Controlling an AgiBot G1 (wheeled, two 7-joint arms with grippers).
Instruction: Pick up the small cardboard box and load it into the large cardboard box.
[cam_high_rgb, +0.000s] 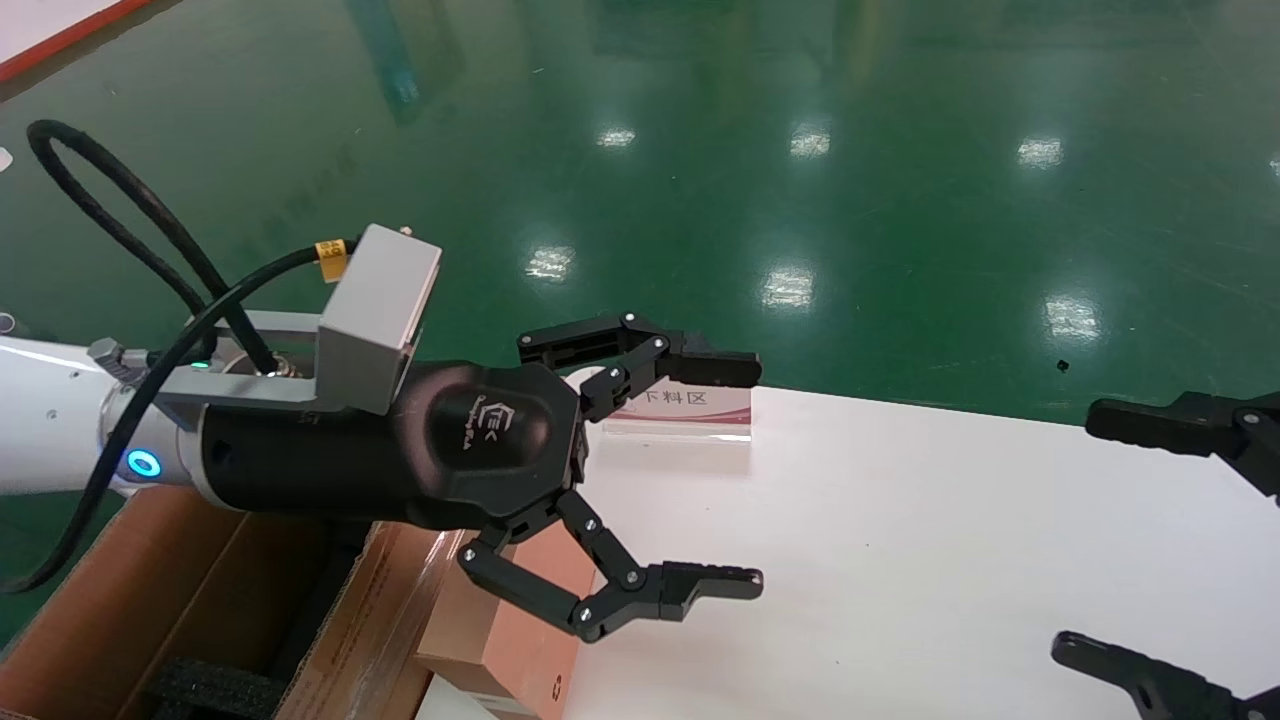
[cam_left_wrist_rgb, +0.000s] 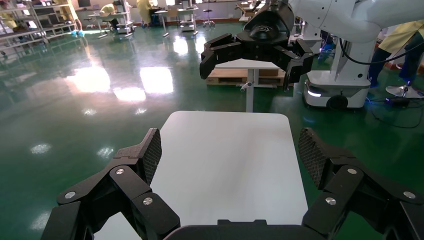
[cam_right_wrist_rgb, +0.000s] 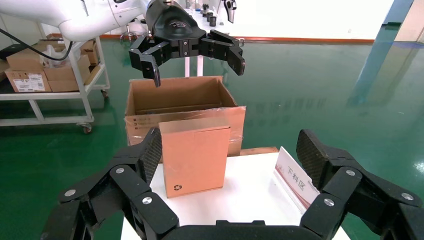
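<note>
The left gripper (cam_high_rgb: 725, 475) hangs in the air above the small cardboard box (cam_high_rgb: 520, 620), its two black fingers spread wide apart and holding nothing. In the head view its upper finger (cam_high_rgb: 700, 365) crosses in front of a clear sign stand (cam_high_rgb: 690, 410) that sits on the white table (cam_high_rgb: 900, 560), and its lower finger (cam_high_rgb: 700, 585) reaches out over the table past the small box. From the right wrist view the same gripper (cam_right_wrist_rgb: 192, 62) shows above and behind the small box, over the open top of the large cardboard box (cam_right_wrist_rgb: 182, 107).

The small cardboard box (cam_right_wrist_rgb: 195, 155) stands upright on the table, at the table edge nearest the large box. It is plain orange-brown, with a small dark recycling mark (cam_right_wrist_rgb: 177, 188) low on the face turned toward the right gripper. The large cardboard box (cam_high_rgb: 180, 600) stands off the table, just behind the small box; the two look to be touching or nearly so, though the views do not settle it. Dark foam (cam_high_rgb: 215, 690) shows inside the large box, and shiny film covers the flap that faces the small box.

The right gripper (cam_high_rgb: 1165, 540) is over the far end of the table from the small box, well apart from it, fingers spread and empty. In its own wrist view its fingers (cam_right_wrist_rgb: 145, 155) frame the small box and the sign stand (cam_right_wrist_rgb: 295, 180).
</note>
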